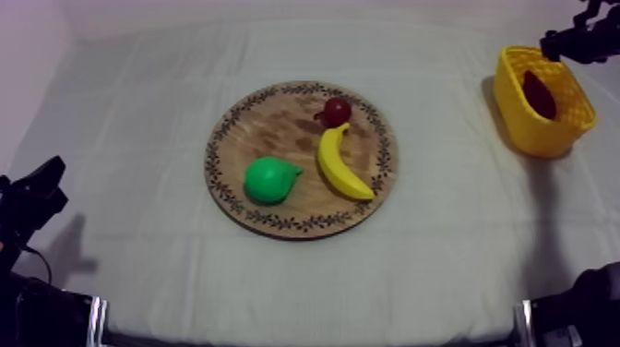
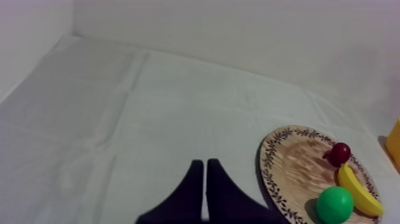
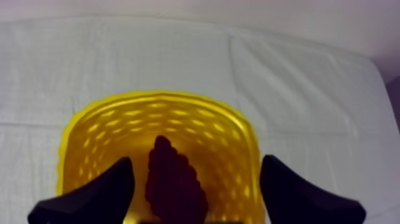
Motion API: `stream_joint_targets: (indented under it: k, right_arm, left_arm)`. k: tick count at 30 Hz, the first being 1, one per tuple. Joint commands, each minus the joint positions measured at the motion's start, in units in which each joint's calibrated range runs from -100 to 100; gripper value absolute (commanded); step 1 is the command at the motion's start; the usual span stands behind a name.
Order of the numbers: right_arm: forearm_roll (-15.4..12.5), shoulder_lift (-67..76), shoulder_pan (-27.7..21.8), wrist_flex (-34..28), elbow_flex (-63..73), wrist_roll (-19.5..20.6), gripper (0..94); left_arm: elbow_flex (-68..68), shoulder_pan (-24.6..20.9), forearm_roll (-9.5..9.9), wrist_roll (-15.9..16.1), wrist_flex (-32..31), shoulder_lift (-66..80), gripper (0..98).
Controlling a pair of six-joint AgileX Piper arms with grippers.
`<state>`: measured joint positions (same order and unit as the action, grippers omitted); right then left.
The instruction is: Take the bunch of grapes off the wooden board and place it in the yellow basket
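Two black fingers of the right gripper (image 3: pixel 196 162) loom closest in the right wrist view. They are spread wide apart with nothing clasped between them, one at each side above the yellow basket (image 3: pixel 161 98). The bunch of grapes (image 3: pixel 172 182), dark purple-red, lies inside the basket, below the gap between the fingers and free of them. Seen from above, the basket stands near the table's far right edge, well apart from the round wooden board (image 1: pixel 277 125). The right arm reaches in from the upper right, with its gripper just over the basket's far rim. The board, which has a patterned rim, sits in the middle of the grey-white cloth (image 1: pixel 138 92). On it lie three toy fruit: a green pear (image 1: pixel 270 180) toward the near left, a yellow banana (image 1: pixel 339 166) just beside it to the right, and a small red fruit (image 1: pixel 336 111) at the banana's far end, touching or almost touching its tip. The left gripper (image 2: pixel 204 164) rests low at the table's left side. In the left wrist view its fingers lie pressed together as a narrow wedge, holding nothing, above bare cloth, with the board and its fruit off to one side.
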<state>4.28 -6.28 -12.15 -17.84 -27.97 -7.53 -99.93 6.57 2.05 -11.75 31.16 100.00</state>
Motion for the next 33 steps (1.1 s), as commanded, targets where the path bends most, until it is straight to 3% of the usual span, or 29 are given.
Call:
stream_joint_targets:
  k: [1,10,18,25,33]
  right_arm:
    - [-0.8,3.0,-0.2,1.0,-1.5,-1.3,58.8]
    - [-3.8,17.3,-0.9,4.2,-9.3,-6.1,54.6]
    - [-5.6,32.9,0.2,3.9,-18.1,-8.1,50.1]
    - [-5.6,47.2,2.5,3.3,-28.6,-8.5,47.1]
    - [-3.6,62.6,5.8,0.9,-41.0,-7.1,45.1]
  left_arm:
    - [0.0,0.0,0.02,0.0,0.0,0.0,0.1]
    - [0.0,0.0,0.02,0.0,0.0,0.0,0.1]
    - [0.0,0.0,0.02,0.0,0.0,0.0,0.1]
    - [0.0,0.0,0.02,0.0,0.0,0.0,0.1]
    - [0.0,0.0,0.02,0.0,0.0,0.0,0.1]
